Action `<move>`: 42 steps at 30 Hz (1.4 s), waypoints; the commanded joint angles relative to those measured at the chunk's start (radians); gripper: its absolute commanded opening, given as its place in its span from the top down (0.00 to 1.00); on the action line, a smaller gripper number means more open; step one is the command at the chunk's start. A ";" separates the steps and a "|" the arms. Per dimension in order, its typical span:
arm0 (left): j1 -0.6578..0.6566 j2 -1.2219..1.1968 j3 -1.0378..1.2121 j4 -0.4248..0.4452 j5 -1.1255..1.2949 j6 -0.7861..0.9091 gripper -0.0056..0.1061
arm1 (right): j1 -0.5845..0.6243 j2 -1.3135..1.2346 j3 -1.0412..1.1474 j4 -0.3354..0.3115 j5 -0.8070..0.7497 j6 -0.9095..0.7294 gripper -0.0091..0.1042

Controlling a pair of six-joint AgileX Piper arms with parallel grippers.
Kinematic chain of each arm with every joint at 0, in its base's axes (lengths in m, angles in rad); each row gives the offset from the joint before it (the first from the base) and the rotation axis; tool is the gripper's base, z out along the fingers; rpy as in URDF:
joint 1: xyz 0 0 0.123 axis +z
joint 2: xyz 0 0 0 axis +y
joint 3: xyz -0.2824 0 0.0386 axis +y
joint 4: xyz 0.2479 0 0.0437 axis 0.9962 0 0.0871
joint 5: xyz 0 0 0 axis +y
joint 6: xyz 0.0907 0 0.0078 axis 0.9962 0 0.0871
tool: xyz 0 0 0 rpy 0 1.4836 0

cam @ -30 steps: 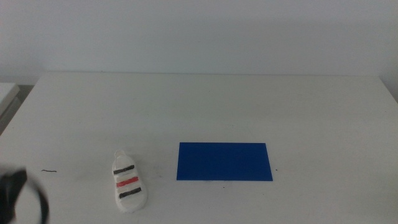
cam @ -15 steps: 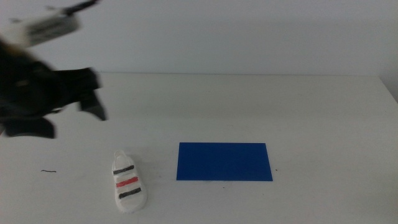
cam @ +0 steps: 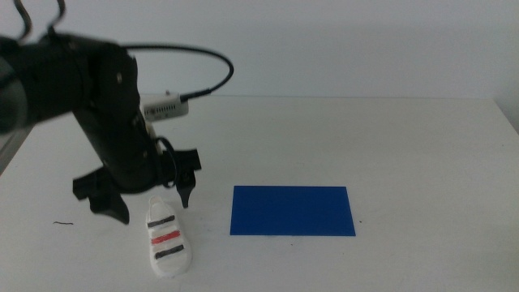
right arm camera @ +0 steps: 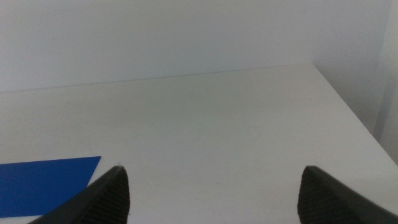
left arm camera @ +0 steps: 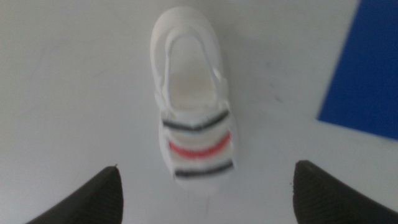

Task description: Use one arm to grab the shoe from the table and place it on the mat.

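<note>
**Left wrist view puts the shoe between wide jaws**

Middle view: the left arm [cam: 97,113] reaches in from the left side, its dark bulk bent down over the counter [cam: 405,138]. A black cable loop [cam: 212,69] arcs off its upper part. The left gripper [cam: 150,207] hangs at the heel end of the shoe [cam: 168,237], with one dark jaw tip to each side of it and neither touching it. The jaws stand wide apart and hold nothing.

The shoe lies flat on the counter near the front edge, sole down. Its three straps run across the upper, two dark grey with a red one between them. The mat [cam: 292,211] lies flat to the right of the shoe, near it but with bare counter between them. A short dark mark [cam: 63,223] sits on the counter off to the left of the shoe.

From the left wrist camera the shoe [left arm camera: 191,99] shows lengthways between the two jaw tips, with clear space on either side, and a corner of the mat [left arm camera: 367,74] is in view beside it.

The right gripper [right arm camera: 211,190] waits out of the middle view. Its wrist camera shows its jaws spread wide over bare counter [right arm camera: 217,124], with a corner of the mat [right arm camera: 43,183] in view
</note>
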 commanded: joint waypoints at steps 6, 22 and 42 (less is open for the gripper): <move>-0.003 0.013 0.174 0.003 -0.350 -0.049 0.11 | 0.000 -0.005 0.002 -0.005 -0.006 -0.006 0.22; -0.004 0.129 0.157 0.024 -0.339 -0.076 0.43 | 0.000 -0.005 0.002 -0.005 -0.006 -0.006 0.22; -0.341 0.605 -0.826 0.093 0.125 0.057 0.96 | 0.000 -0.005 0.002 -0.005 -0.006 -0.006 0.22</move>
